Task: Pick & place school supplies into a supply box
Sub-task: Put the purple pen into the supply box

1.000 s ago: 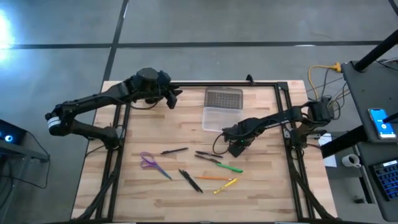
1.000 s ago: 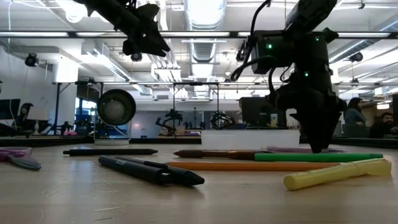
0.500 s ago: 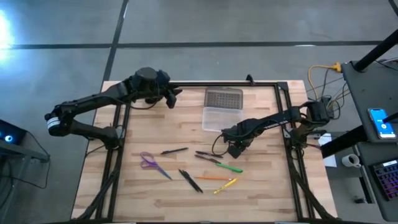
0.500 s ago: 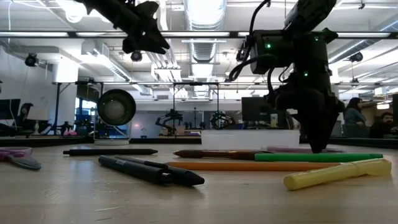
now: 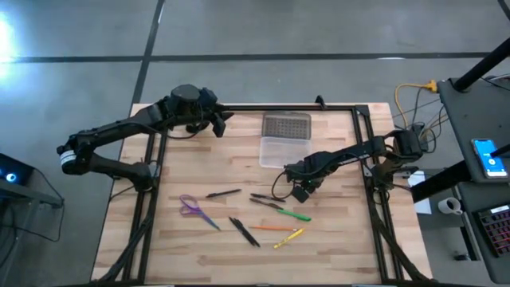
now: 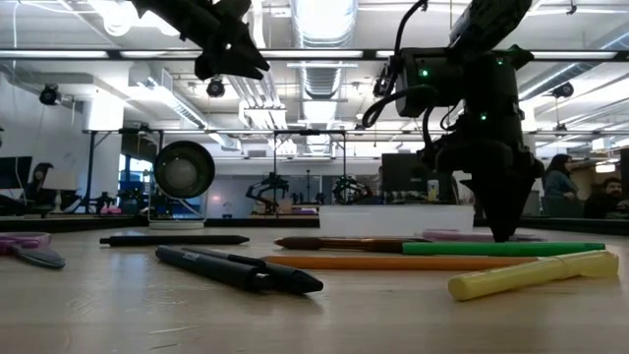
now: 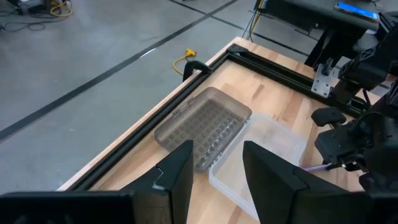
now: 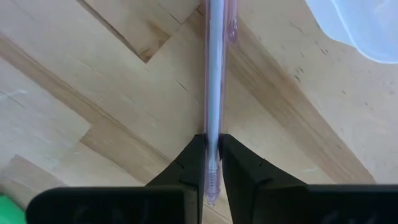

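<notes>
The right gripper point(image 8: 211, 163) is clamped on a purple pen point(image 8: 215, 74) lying on the table point(image 5: 335, 239), at five o'clock from the open box point(image 5: 284, 151). The left gripper point(image 7: 216, 177) hangs apart at the box's ten o'clock.

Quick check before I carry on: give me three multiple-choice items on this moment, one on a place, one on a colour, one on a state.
1. Where are the scissors?
A. In the box
B. On the table's left part
C. Beside the yellow pen

2. What colour is the pen in the right end effector?
A. Pale purple
B. Orange
C. Black

3. The supply box is:
A. Shut
B. Open, lid laid back
C. Upside down

Answers:
1 B, high view shows them left of the pens.
2 A, the right wrist view shows it clamped.
3 B, left wrist view shows both halves side by side.
</notes>
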You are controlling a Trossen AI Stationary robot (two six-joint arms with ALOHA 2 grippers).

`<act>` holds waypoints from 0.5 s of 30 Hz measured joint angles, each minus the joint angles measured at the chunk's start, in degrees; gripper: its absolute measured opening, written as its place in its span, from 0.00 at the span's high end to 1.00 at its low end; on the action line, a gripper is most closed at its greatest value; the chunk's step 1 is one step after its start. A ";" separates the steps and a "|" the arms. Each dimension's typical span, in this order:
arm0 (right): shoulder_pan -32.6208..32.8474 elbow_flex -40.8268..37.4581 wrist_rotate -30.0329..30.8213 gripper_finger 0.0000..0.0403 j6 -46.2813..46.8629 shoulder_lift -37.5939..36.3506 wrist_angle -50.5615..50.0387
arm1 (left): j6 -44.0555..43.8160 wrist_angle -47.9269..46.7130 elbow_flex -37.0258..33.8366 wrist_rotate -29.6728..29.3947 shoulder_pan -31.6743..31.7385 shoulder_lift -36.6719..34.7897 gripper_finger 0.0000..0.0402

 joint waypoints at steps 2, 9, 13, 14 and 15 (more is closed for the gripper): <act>0.47 0.04 -0.53 0.92 0.01 -0.89 -1.13 | -0.71 0.02 0.00 0.04 -0.02 0.00 0.69; 3.86 0.68 -4.92 0.93 0.13 -9.24 -3.43 | -1.86 0.00 0.00 0.25 -0.76 0.00 0.69; 5.82 0.77 -4.10 0.93 1.44 -16.34 -3.52 | -1.88 0.00 0.00 0.23 -1.51 0.00 0.69; 6.00 0.81 -2.65 0.93 1.17 -17.79 -3.54 | -1.89 -0.01 0.00 0.23 -1.66 0.00 0.69; 6.08 1.04 -0.60 0.93 0.06 -19.11 -3.78 | -1.89 -0.02 0.00 0.24 -1.86 0.00 0.69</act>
